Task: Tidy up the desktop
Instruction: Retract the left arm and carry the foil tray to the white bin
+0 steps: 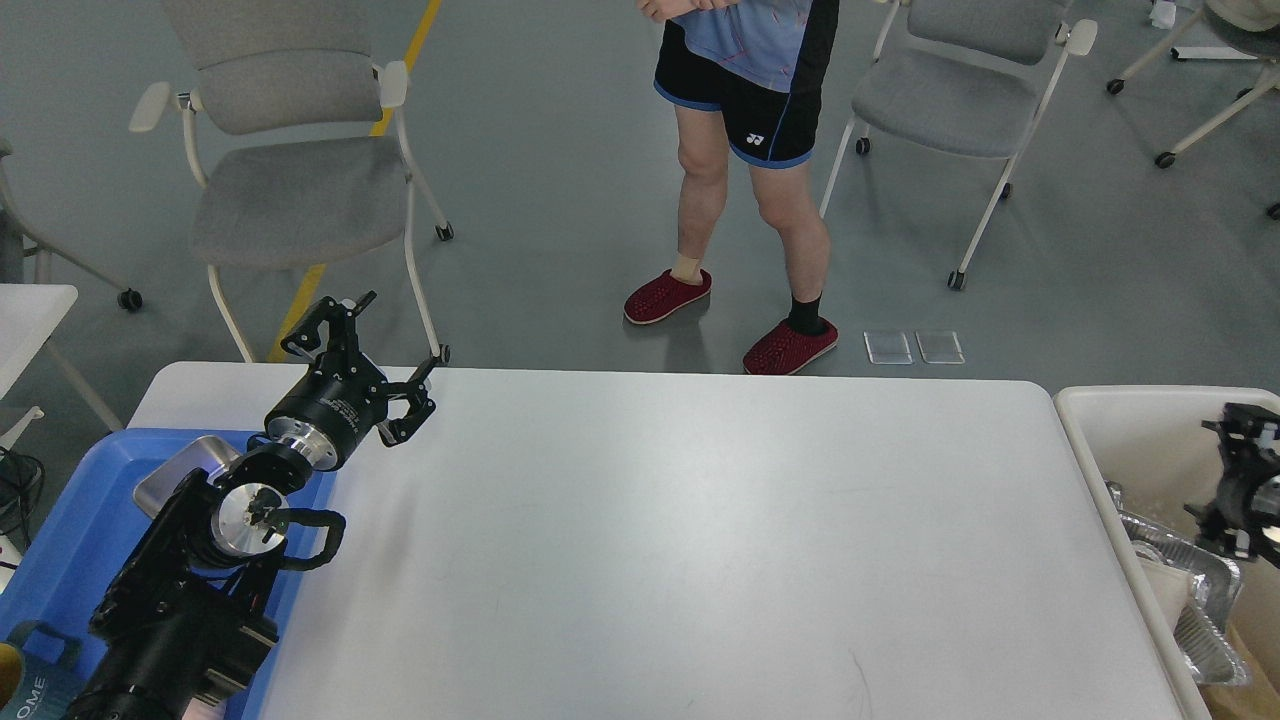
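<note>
The big white desk point(640, 540) fills the middle. At its far left corner, above the blue tray point(70, 540), the left pincer point(385, 355) is wide open and holds nothing. The right pincer point(1235, 480) hangs over the white bin point(1130, 420) beside the desk; I cannot tell if it is open.

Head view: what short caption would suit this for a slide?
Left pincer open over the white desktop, blue tray beside it, bin at right.
</note>
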Available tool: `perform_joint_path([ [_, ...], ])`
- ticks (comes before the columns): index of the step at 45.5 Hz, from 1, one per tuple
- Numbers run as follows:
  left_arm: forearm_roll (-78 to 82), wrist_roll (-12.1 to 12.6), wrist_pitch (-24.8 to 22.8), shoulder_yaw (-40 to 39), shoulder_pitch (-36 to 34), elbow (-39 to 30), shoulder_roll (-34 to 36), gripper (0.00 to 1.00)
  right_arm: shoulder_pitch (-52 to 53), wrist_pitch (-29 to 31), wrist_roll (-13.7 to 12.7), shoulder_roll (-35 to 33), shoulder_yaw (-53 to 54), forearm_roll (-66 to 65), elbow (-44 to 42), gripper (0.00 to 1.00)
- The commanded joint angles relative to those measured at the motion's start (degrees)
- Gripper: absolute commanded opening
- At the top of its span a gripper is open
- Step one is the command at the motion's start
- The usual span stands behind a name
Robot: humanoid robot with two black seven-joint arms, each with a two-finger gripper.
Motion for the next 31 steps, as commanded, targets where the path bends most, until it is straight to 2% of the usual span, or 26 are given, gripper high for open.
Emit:
perform_joint_path([
  [1, -0.1, 0.0, -0.4, 0.1, 0.0, -0.1, 0.0, 0.97, 2.5, -0.1, 10.1, 5.7, 3.2, 0.1, 0.6, 1.00],
  [8, -0.1, 0.0, 0.1, 0.2, 0.3, 0.0, -0.1, 0.97, 2.3, -0.1, 26.3, 8.6, 4.5, 0.1, 6.4, 1.00],
  [10, -0.1, 0.0, 0.2, 0.1, 0.3, -0.1, -0.2, 0.97, 2.1, -0.1, 29.3, 9.0, 4.6, 0.1, 8.7, 1.00],
  [12, -0.1, 0.0, 0.4, 0.1, 0.3, -0.1, -0.2, 0.97, 1.8, 0.0, 31.1, 9.5, 4.7, 0.1, 10.5, 1.00],
  [14, -0.1, 0.0, 0.6, 0.1, 0.3, 0.0, -0.2, 0.97, 1.7, -0.1, 31.9, 9.9, 4.9, 0.2, 12.0, 1.00],
  [22, -0.1, 0.0, 0.8, 0.1, 0.3, 0.0, -0.3, 0.97, -0.9, 0.5, 32.0, 13.5, 7.2, 1.6, 15.8, 1.00],
  [27, -0.2, 0.0, 0.8, 0.1, 0.3, 0.0, -0.6, 0.97, -4.3, 4.7, 32.0, 13.7, 7.7, 1.7, 21.7, 1.00],
  [31, -0.1, 0.0, 0.8, 0.1, 0.2, 0.1, -0.7, 0.97, -6.4, 5.8, 32.0, 13.8, 8.9, 1.7, 24.9, 1.00],
])
